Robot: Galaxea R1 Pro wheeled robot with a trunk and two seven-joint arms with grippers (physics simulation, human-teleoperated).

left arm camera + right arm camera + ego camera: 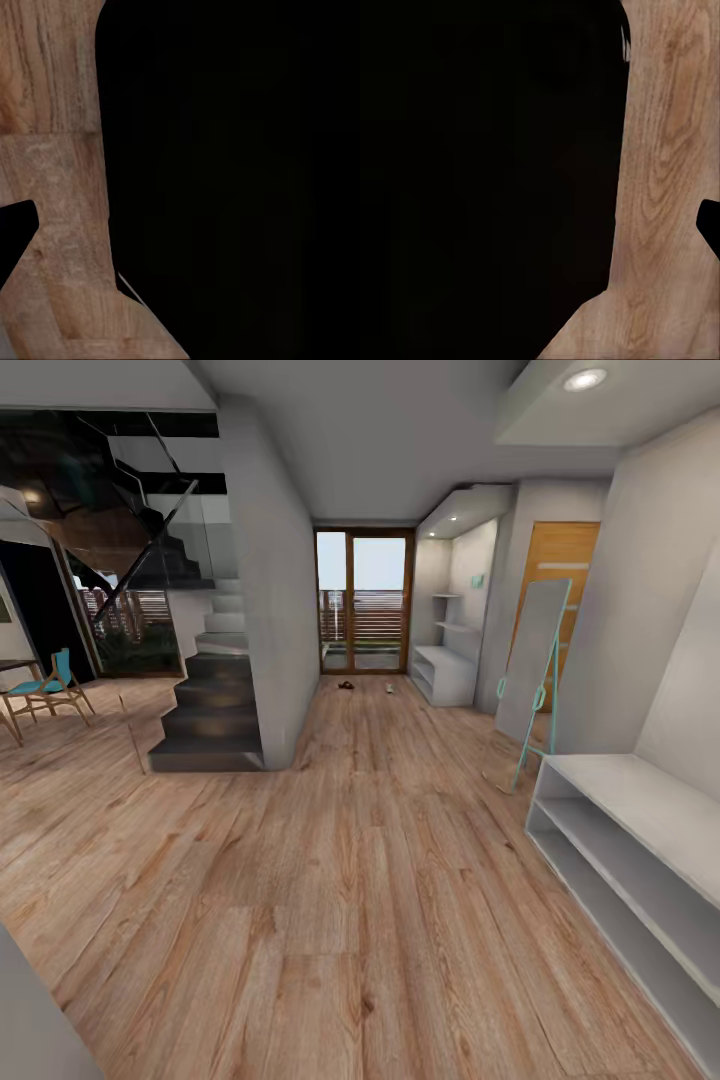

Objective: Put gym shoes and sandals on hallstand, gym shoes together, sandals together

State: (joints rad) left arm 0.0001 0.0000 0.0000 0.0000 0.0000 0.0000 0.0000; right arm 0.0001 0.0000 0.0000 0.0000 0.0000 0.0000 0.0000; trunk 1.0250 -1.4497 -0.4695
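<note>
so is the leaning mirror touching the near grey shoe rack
Apart. The head view shows bare floor between the teal-framed mirror's foot and the end of the near grey shoe rack, which stands closer to the camera.

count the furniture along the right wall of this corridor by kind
grey shoe racks: 2, the near rack and the far rack by the glass door
leaning mirror with teal frame: 1
total: 3
</note>
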